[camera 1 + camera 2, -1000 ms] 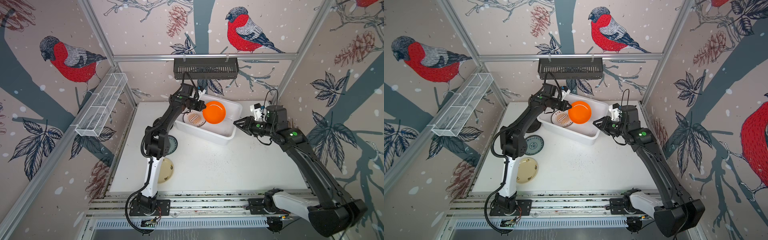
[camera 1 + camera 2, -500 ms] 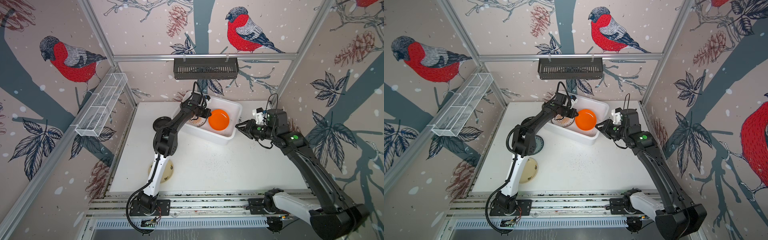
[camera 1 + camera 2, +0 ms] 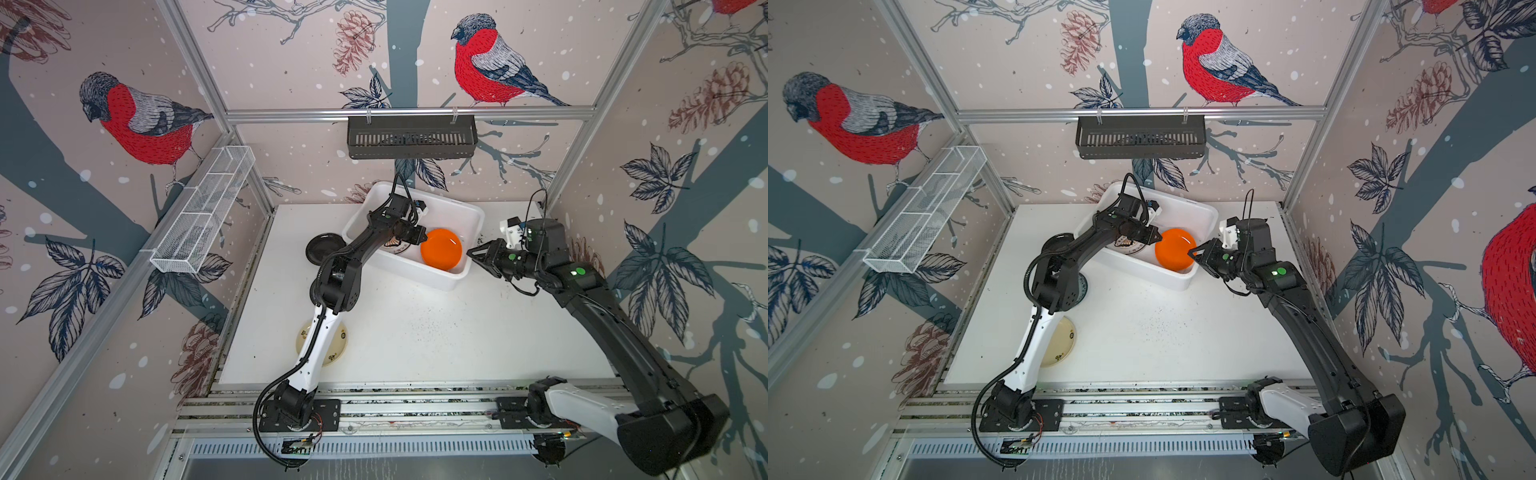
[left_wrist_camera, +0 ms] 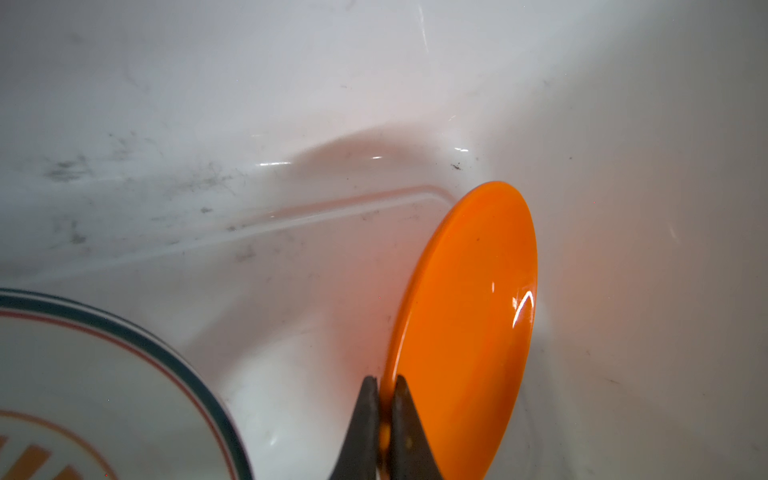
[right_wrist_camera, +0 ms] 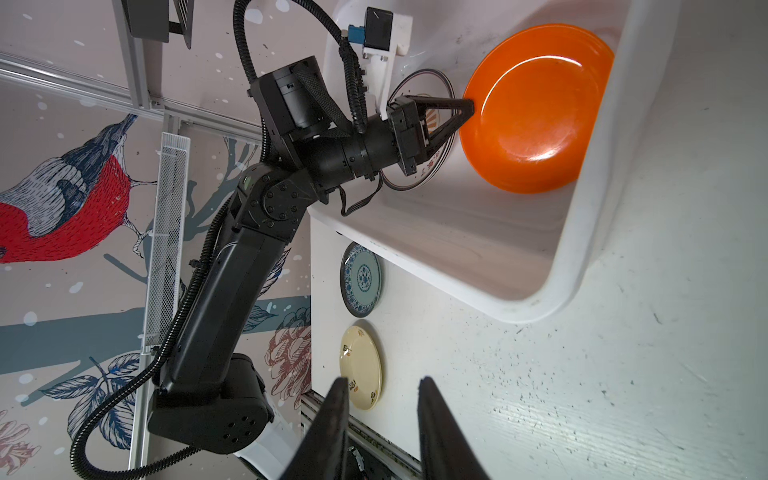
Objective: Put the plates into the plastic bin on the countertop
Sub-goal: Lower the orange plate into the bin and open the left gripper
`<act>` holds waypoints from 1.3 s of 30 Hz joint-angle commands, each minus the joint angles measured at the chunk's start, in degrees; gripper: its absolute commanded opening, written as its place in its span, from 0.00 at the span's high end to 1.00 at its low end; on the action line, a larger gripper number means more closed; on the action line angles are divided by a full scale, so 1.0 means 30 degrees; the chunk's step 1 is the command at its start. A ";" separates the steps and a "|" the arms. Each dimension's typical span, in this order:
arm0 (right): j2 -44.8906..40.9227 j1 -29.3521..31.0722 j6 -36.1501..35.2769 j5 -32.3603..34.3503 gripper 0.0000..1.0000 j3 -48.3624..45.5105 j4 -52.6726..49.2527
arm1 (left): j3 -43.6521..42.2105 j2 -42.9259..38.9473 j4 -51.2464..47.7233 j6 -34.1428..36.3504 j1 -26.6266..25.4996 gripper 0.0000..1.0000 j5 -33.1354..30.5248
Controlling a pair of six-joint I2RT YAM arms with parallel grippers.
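While the left gripper (image 4: pixel 386 380) pinches the orange plate (image 4: pixel 469 316) by its rim, it leans tilted inside the white bin (image 3: pixel 415 271). Just outside the bin's wall, the right gripper (image 3: pixel 471 252) hangs part-open, empty.

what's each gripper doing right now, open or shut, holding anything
left gripper: shut on the rim of the orange plate, inside the plastic bin.
right gripper: mostly shut, holding nothing, just outside the bin.
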 commanded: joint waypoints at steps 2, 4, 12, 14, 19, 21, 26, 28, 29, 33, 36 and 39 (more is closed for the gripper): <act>-0.0317 0.0009 0.0370 -0.0093 0.69 -0.0426 0.0815 | 0.0449 0.0359 0.0163 0.0320 -0.0024 1.00 0.0089; -0.0418 -0.0040 0.0414 -0.0098 0.69 -0.0585 0.0902 | 0.0434 0.0472 0.0156 0.0332 -0.0040 1.00 0.0003; -0.0207 -0.0038 0.0419 -0.0205 0.69 -0.0798 0.1168 | 0.0485 0.0698 0.0299 0.0438 -0.0050 0.95 -0.0208; -0.0061 -0.0032 0.0402 -0.0236 0.69 -0.0793 0.1168 | 0.0499 0.0680 0.0303 0.0336 -0.0067 0.94 -0.0246; 0.0162 -0.0058 0.0343 -0.0328 0.69 -0.0681 0.1270 | 0.0513 0.0657 0.0449 0.0239 -0.0058 0.89 -0.0591; 0.0208 -0.0062 0.0315 -0.0356 0.69 -0.0681 0.1284 | 0.0514 0.0728 0.0422 0.0306 -0.0058 0.88 -0.0567; 0.0278 -0.0082 0.0314 -0.0355 0.69 -0.0740 0.1339 | 0.0521 0.0847 0.0354 0.0325 -0.0073 0.87 -0.0457; 0.0288 -0.0065 0.0292 -0.0387 0.69 -0.0757 0.1322 | 0.0514 0.0903 0.0389 0.0291 -0.0050 0.86 -0.0283; 0.0302 -0.0065 0.0300 -0.0399 0.69 -0.0769 0.1329 | 0.0515 0.0924 0.0442 0.0266 -0.0063 0.86 -0.0256; 0.0324 -0.0091 0.0312 -0.0403 0.69 -0.0821 0.1287 | 0.0575 0.1049 0.0480 0.0291 -0.0065 0.84 -0.0306; 0.0356 -0.0095 0.0314 -0.0387 0.69 -0.0784 0.1355 | 0.0584 0.1108 0.0479 0.0291 -0.0072 0.82 -0.0277; 0.0465 -0.0102 0.0314 -0.0444 0.69 -0.0740 0.1407 | 0.0590 0.1140 0.0424 0.0320 -0.0059 0.80 -0.0324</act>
